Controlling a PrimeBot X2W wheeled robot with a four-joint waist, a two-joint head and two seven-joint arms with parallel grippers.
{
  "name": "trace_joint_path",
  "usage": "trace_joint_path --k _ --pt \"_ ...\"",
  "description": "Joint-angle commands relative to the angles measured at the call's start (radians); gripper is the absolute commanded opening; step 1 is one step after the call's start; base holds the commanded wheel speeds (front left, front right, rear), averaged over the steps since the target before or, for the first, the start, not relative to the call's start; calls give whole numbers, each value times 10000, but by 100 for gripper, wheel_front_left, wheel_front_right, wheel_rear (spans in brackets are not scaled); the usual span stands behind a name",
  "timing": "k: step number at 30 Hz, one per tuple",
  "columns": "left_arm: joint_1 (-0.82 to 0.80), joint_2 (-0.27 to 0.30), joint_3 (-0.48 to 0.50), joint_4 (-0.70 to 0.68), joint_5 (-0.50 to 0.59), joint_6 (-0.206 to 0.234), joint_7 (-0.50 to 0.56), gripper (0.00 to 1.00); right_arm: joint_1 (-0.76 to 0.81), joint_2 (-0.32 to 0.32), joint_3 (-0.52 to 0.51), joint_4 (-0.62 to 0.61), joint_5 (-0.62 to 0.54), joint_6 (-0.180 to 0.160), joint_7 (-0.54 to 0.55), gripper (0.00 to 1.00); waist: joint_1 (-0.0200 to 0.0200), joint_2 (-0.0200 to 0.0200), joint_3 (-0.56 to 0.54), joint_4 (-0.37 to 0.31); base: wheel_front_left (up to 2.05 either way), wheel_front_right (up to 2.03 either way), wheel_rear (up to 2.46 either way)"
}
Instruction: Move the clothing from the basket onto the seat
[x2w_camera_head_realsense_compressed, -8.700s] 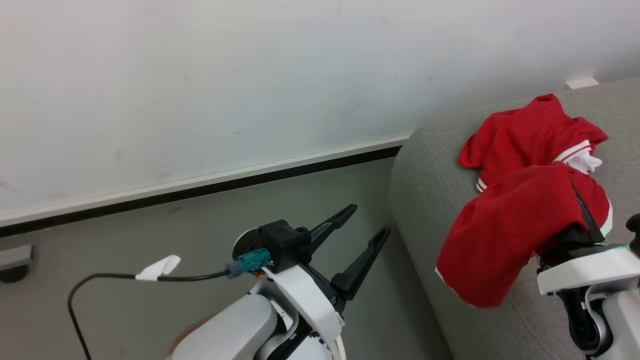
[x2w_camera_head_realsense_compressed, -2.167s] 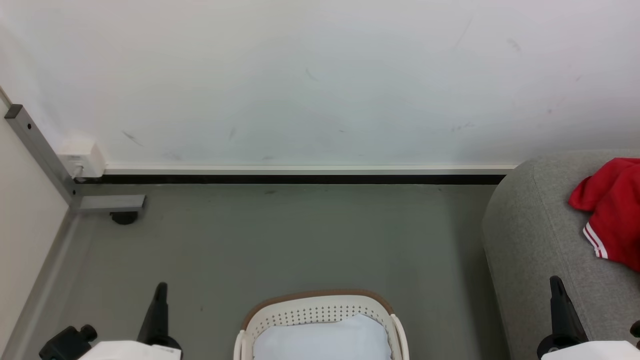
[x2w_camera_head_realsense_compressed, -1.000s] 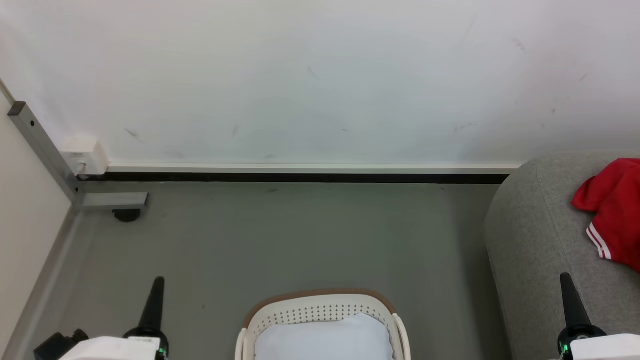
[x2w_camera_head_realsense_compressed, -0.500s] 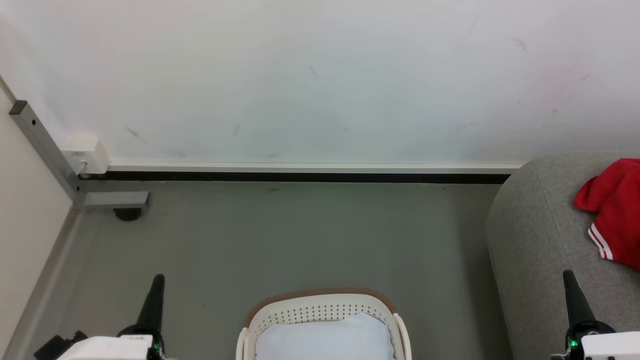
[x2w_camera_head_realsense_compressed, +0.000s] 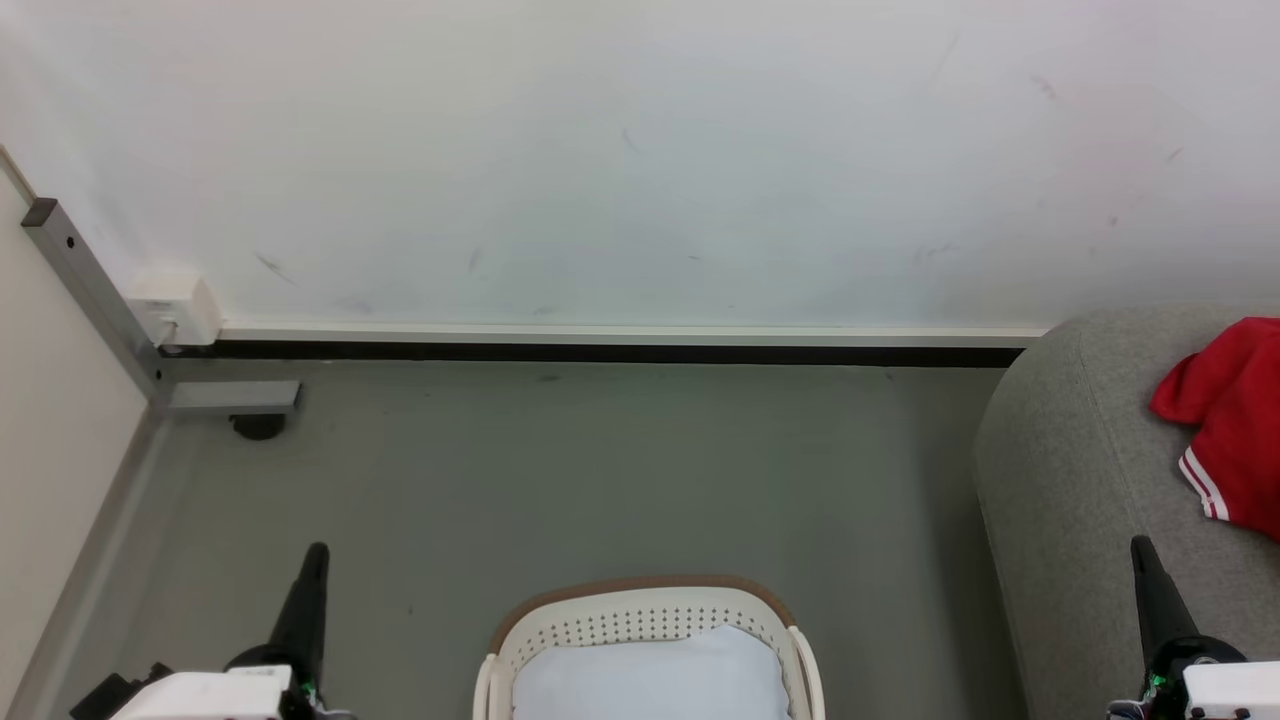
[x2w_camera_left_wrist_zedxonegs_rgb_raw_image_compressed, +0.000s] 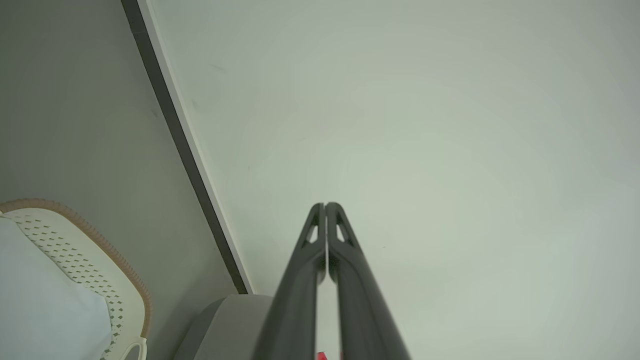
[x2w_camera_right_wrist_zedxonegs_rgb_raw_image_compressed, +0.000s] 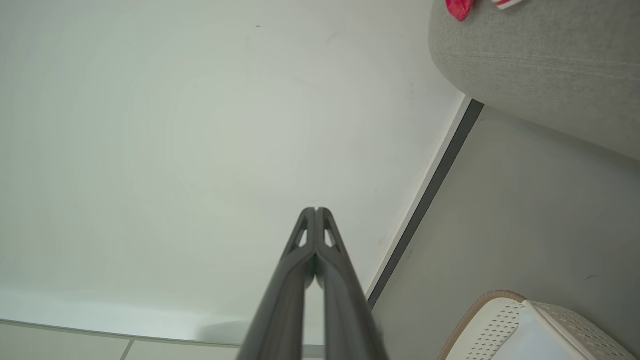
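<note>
Soft red clothing (x2w_camera_head_realsense_compressed: 1230, 420) on rounded grey fabric seat (x2w_camera_head_realsense_compressed: 1080, 480); perforated oval basket (x2w_camera_head_realsense_compressed: 640, 615).

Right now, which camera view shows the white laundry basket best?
The head view: the basket shows its far rim, both side walls and the pale pad inside. The left wrist view catches a basket section at lower left, the right wrist view a basket corner at lower right.

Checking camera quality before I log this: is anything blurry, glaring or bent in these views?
Head view: even soft light, no glare, basket and seat sharp. Left wrist view: left tool sharp at its tips, blurred near the lens. Right wrist view: right tool the same.
</note>
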Motion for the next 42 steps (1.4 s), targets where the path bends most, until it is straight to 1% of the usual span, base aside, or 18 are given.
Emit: trace_joint_path --k 1,19,42 --pt "-115 25 79 -62 -315 -50 83 0 -123 -54 -57 -74 226 -17 71 0 0 0 2 4 0 0 0" --pt "-135 -29 187 -111 -1471 -57 399 0 -182 -42 -219 -61 1363 -21 405 0 0 0 22 45 0 0 0" --pt "-131 -27 179 -107 -1446 -51 394 0 -183 -16 -244 -58 1288 -21 418 0 0 0 22 46 0 0 0"
